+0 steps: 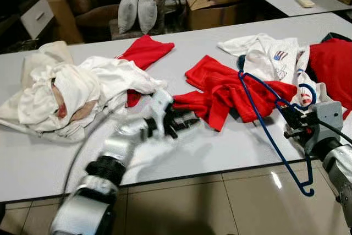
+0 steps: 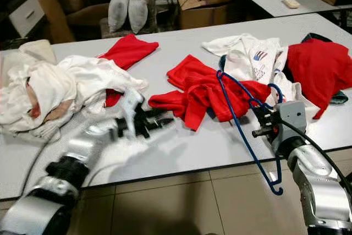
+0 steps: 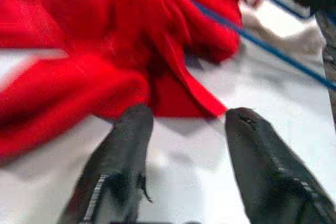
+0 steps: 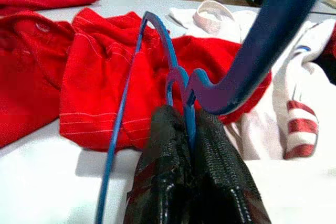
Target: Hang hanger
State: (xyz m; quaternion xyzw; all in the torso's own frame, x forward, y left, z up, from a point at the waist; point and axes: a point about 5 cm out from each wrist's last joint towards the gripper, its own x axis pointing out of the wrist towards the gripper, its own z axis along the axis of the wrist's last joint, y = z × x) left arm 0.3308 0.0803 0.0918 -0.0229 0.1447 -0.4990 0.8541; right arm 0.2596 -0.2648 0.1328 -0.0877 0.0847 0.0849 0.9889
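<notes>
In front of the red shirt, blue hanger hangs.

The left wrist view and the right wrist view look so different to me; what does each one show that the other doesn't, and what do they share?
In the left wrist view, the left gripper has its fingers spread open just short of the crumpled red shirt, holding nothing.

In the right wrist view, the right gripper is shut on the blue hanger, and a white shirt with red stripes lies beside it.

Both show that red shirt, the blue hanger's wire and the white table.
</notes>
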